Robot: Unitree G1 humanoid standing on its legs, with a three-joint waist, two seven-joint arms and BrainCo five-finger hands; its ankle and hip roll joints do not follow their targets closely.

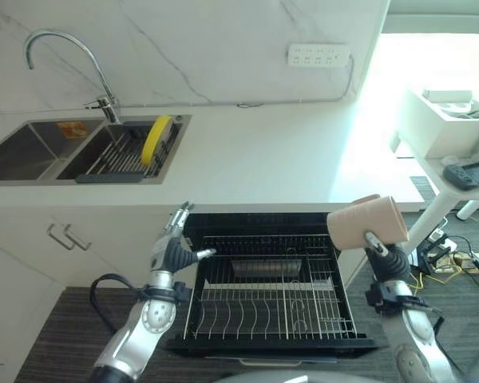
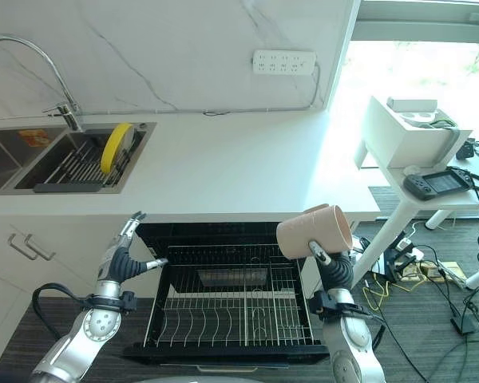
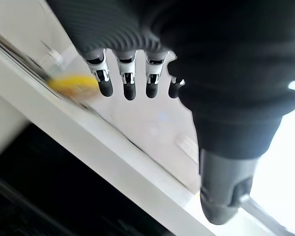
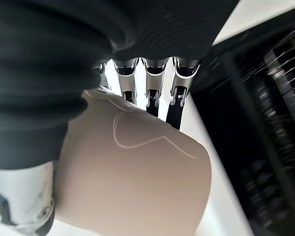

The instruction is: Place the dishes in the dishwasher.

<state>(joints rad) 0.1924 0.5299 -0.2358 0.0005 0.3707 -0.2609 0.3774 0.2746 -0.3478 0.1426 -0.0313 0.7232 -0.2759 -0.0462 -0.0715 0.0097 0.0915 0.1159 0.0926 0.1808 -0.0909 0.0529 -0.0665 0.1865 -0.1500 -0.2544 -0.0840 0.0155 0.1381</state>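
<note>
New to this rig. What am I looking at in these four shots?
A humanoid robot loading a dishwasher. The two wide shots come from its head camera, looking down. The two close shots come from its wrist cameras. The right hand grips a beige cup, tipped on its side, above the open dishwasher rack. The left hand is open and holds nothing, near the rack's left edge. Behind, a white counter has a sink where a yellow plate stands in a drying rack.
</note>
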